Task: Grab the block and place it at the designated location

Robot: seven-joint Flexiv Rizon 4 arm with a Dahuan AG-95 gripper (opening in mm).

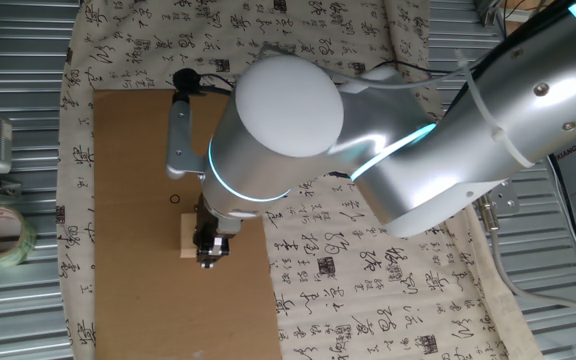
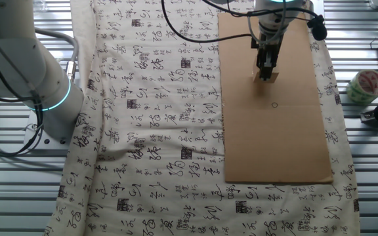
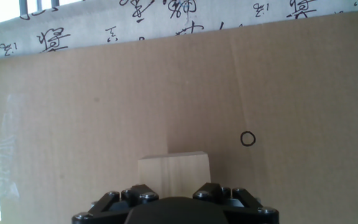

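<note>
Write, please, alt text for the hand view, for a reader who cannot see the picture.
A pale wooden block sits on a brown cardboard sheet directly in front of the gripper, whose dark body fills the bottom edge. A small black drawn circle lies on the cardboard up and to the right of the block, apart from it. Cloth with black calligraphy runs along the top.

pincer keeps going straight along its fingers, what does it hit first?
Most likely the block: it sits directly ahead of the pincer. Contact is unclear. The black circle lies off to one side.
</note>
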